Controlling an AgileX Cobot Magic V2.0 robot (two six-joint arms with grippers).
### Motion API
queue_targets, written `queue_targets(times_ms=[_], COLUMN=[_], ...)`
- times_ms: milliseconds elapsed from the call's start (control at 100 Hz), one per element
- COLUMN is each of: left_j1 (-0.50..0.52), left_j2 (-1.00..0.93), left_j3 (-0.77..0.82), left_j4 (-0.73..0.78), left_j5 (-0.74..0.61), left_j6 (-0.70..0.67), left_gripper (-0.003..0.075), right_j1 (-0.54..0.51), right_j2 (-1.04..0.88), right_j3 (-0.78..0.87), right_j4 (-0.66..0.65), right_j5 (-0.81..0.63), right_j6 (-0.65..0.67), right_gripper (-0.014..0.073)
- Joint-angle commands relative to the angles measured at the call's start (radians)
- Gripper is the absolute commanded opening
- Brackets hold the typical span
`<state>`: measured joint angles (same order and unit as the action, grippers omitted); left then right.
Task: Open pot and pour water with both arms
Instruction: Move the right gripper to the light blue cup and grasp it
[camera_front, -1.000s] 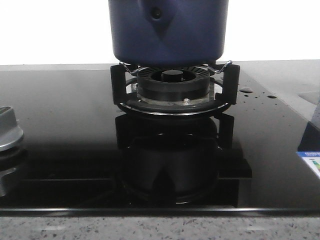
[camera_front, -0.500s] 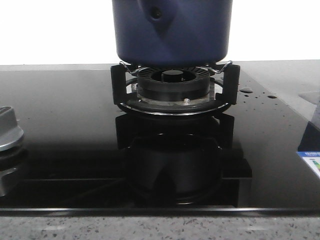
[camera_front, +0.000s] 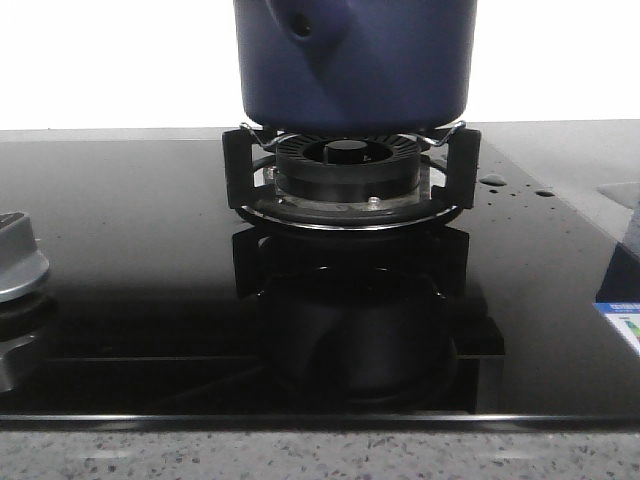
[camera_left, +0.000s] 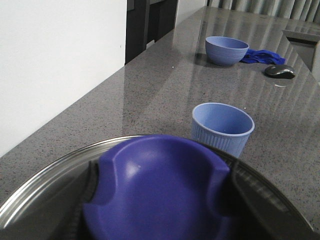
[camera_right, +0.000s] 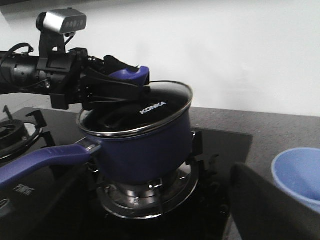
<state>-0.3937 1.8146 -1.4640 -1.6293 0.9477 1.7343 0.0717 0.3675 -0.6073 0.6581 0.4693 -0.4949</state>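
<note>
The dark navy pot sits on the black ringed burner's pan support at the top middle of the front view. It also shows in the right wrist view, its long blue handle reaching toward that camera. The glass lid lies tilted on the pot's rim. My left gripper is shut on the lid's blue knob, with the steel-rimmed lid beneath it. My right gripper is open in front of the pot, with the handle beside its one finger and not held.
A light blue ribbed cup stands on the grey counter beside the stove and also shows in the right wrist view. Farther off are a blue bowl, a blue cloth and a mouse. A silver stove knob is front left.
The pot has shifted a little to the right in the front view, and its handle mount hole has moved slightly left.
</note>
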Motion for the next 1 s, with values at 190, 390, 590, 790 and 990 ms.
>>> queue_targets(times_ms=[190, 390, 590, 790, 990], left_j1=[0.059, 0.133, 0.156, 0.156, 0.156], left_j2=[-0.152, -0.252, -0.342, -0.373, -0.370], left_j3=[-0.086, -0.086, -0.086, -0.086, -0.086], left_j4=[-0.097, -0.039, 0.075, 0.070, 0.070], left_j5=[0.079, 0.090, 0.107, 0.108, 0.108], left_j6=[-0.013, -0.150, -0.195, -0.200, -0.200], left_gripper=[0.0190, 0.0190, 0.0190, 0.0190, 0.0190], right_j1=[0.000, -0.066, -0.178, -0.196, -0.165], right_j2=[0.020, 0.082, 0.173, 0.302, 0.422], right_j3=[-0.035, -0.015, 0.077, 0.132, 0.132], right_j4=[-0.235, -0.255, -0.255, -0.203, -0.199], right_j5=[-0.287, -0.354, -0.383, -0.469, -0.487], right_j6=[-0.012, -0.012, -0.012, -0.010, -0.010], right_gripper=[0.0524, 0.0524, 0.0524, 0.0524, 0.0524])
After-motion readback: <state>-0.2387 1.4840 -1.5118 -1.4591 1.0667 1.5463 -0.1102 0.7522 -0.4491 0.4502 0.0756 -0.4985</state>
